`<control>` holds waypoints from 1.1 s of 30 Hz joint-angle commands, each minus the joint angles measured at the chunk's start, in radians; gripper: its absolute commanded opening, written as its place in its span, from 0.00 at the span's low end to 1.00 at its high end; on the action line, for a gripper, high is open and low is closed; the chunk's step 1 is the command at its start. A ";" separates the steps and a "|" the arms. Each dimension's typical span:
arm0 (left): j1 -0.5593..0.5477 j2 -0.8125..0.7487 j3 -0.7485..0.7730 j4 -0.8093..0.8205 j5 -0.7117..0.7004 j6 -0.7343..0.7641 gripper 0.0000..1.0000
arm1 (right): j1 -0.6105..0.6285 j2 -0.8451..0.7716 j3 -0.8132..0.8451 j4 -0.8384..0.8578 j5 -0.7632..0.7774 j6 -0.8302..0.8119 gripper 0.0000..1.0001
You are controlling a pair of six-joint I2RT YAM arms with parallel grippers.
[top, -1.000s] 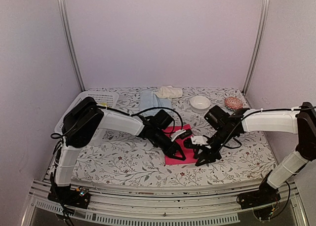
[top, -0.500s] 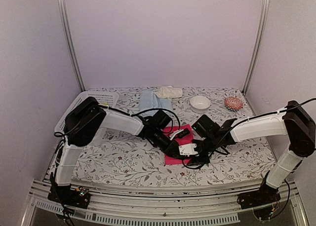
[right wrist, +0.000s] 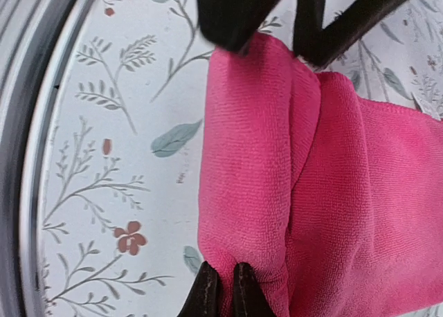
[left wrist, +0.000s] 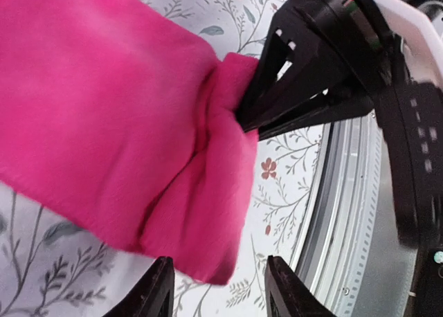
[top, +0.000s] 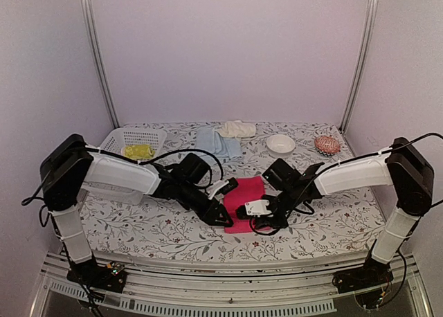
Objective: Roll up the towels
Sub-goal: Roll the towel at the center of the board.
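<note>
I can read no text, label, brand or number in any of my three views. The hot pink towel point(top: 245, 196) is plain. The table covering point(top: 152, 227) carries only a floral print. The small board at the left arm's base point(top: 112, 269) is too small for me to make out any marking.

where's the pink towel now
Top view: the hot pink towel lies front-centre on the floral cover, between the left tool and the right tool, which pinches its near edge.
</note>
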 commanded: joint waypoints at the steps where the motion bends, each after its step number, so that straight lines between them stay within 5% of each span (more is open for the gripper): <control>1: 0.004 -0.165 -0.170 0.077 -0.195 -0.001 0.48 | -0.046 0.070 0.096 -0.377 -0.296 0.052 0.04; 10: -0.265 -0.426 -0.401 0.346 -0.622 0.274 0.49 | -0.210 0.410 0.480 -0.851 -0.620 -0.018 0.04; 16: -0.342 -0.272 -0.257 0.307 -0.674 0.437 0.50 | -0.259 0.582 0.591 -0.940 -0.674 -0.052 0.03; 27: -0.340 0.006 -0.041 0.264 -0.722 0.581 0.53 | -0.262 0.610 0.608 -0.923 -0.668 -0.045 0.04; 33: -0.330 0.126 0.033 0.175 -0.729 0.562 0.43 | -0.262 0.606 0.595 -0.909 -0.666 -0.037 0.04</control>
